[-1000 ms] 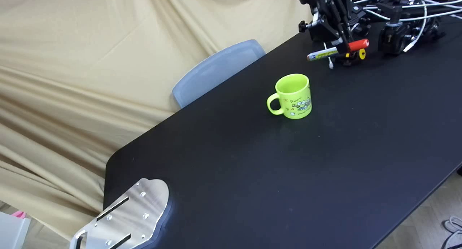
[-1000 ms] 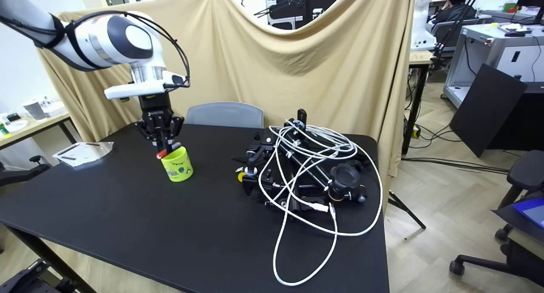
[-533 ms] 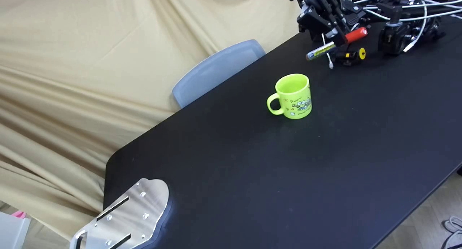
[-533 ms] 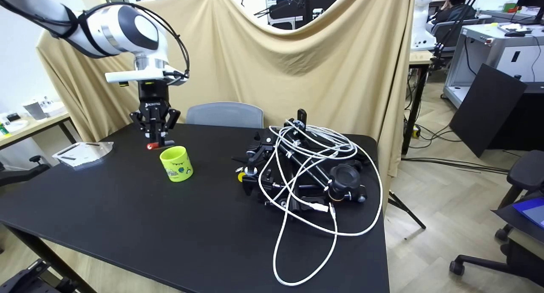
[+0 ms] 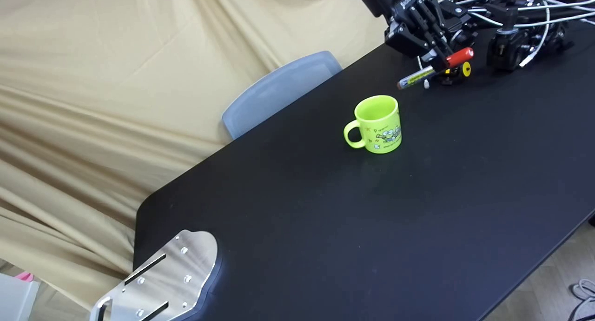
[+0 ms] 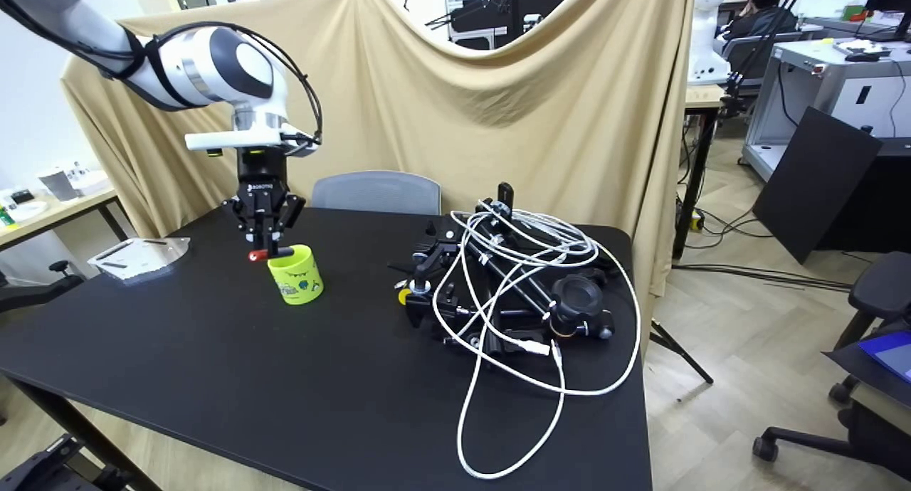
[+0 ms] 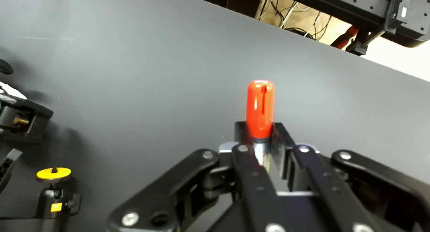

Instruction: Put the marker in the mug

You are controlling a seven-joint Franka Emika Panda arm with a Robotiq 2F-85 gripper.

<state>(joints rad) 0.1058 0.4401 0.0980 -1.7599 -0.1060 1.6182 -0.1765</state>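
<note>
The lime-green mug (image 5: 380,131) stands upright on the dark table, its handle showing in an exterior view. It also shows in an exterior view (image 6: 299,279). My gripper (image 5: 439,62) is shut on the marker (image 5: 460,57) around its middle, holding it above the table beside the mug. The marker lies tilted, red cap higher than the other end; that end points toward the mug but appears apart from it. In an exterior view the marker (image 6: 259,255) overlaps the mug's rim. In the wrist view the red cap (image 7: 260,107) sticks out past the fingertips (image 7: 260,134); the mug is out of view.
A heap of black stands and clamps (image 6: 512,284) with white cables lies on the table (image 6: 341,398). A small yellow-topped mount (image 7: 53,174) is at its edge. A metal plate (image 5: 162,277) lies at the table's far end. A grey chair back (image 5: 279,93) stands at the table's edge.
My gripper with the marker rose half a second ago and is now lower again. The arm is tilted more than a second ago. The mug has not moved.
</note>
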